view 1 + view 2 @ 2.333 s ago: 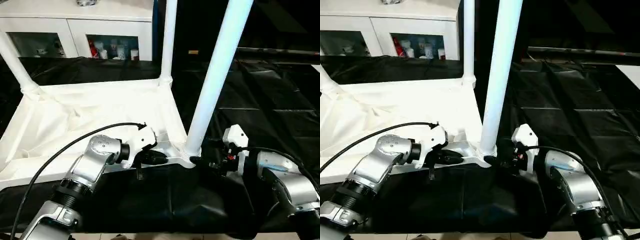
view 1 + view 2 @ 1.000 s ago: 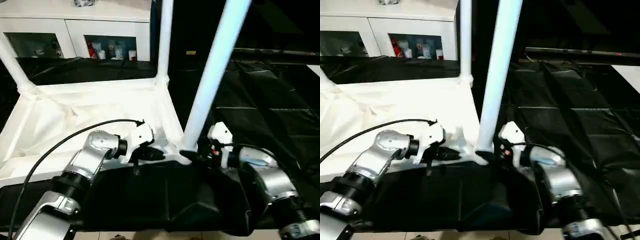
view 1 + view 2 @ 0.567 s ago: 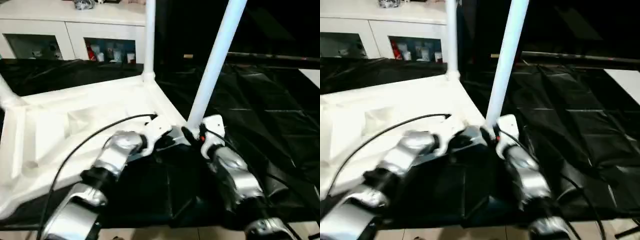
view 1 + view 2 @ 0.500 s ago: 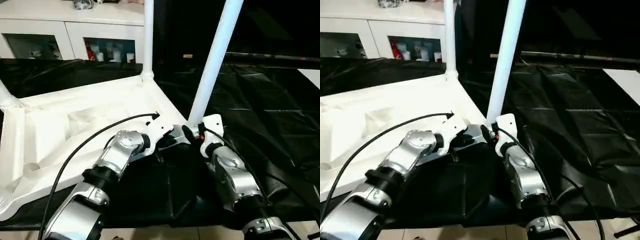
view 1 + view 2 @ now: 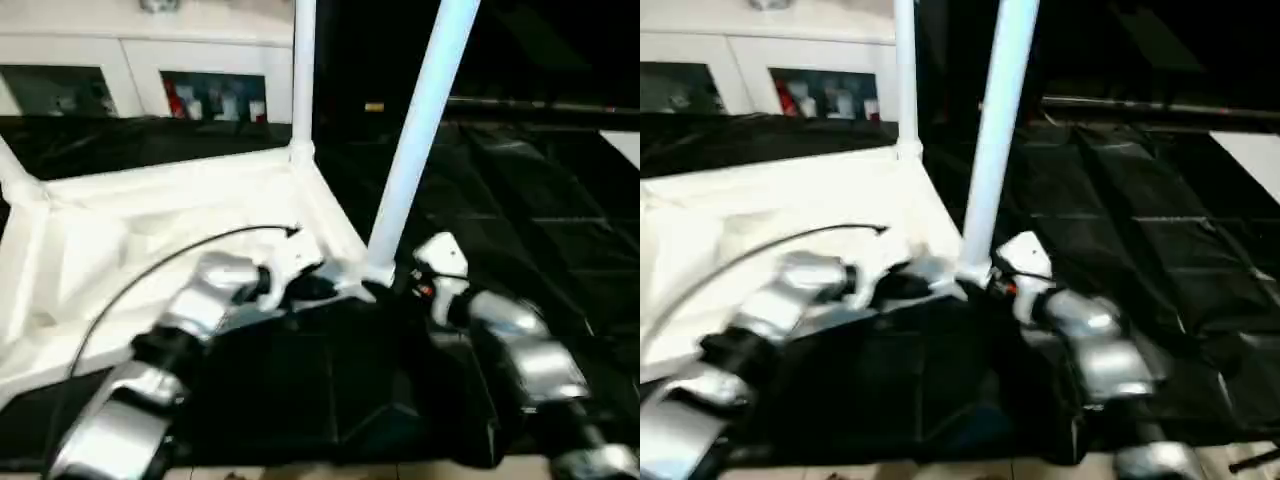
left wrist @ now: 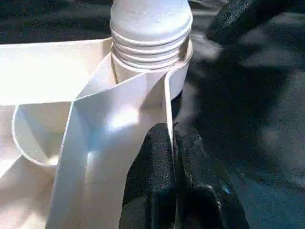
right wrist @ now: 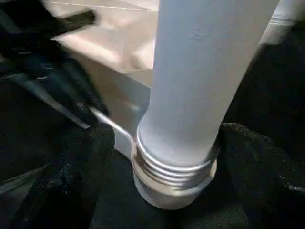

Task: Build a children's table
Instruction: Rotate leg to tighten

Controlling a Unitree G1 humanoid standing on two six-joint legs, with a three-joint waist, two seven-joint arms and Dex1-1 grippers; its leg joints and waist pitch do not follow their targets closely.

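The children's table top (image 5: 150, 230) lies upside down on the black cover. Legs stand in three sockets: the near right leg (image 5: 415, 140), the far right one (image 5: 303, 70) and a left one (image 5: 15, 170). My left gripper (image 6: 170, 143) is shut on the thin rim wall (image 6: 167, 100) just beside the near right socket (image 6: 178, 71). My right gripper (image 7: 167, 157) is open, straddling the threaded base of the near right leg (image 7: 174, 167). One of its fingers (image 7: 257, 167) lies against the socket; the other finger (image 7: 81, 176) stands a little off it.
The black-covered work table (image 5: 540, 200) stretches to the right and behind. A white cabinet (image 5: 140, 60) with glass doors stands at the back left. A black cable (image 5: 170, 260) arcs over my left forearm. The table's front edge runs close below both arms.
My right forearm has swung out to the right and my left forearm to the left, with both grippers staying at the near right corner. The table top looks turned slightly back.
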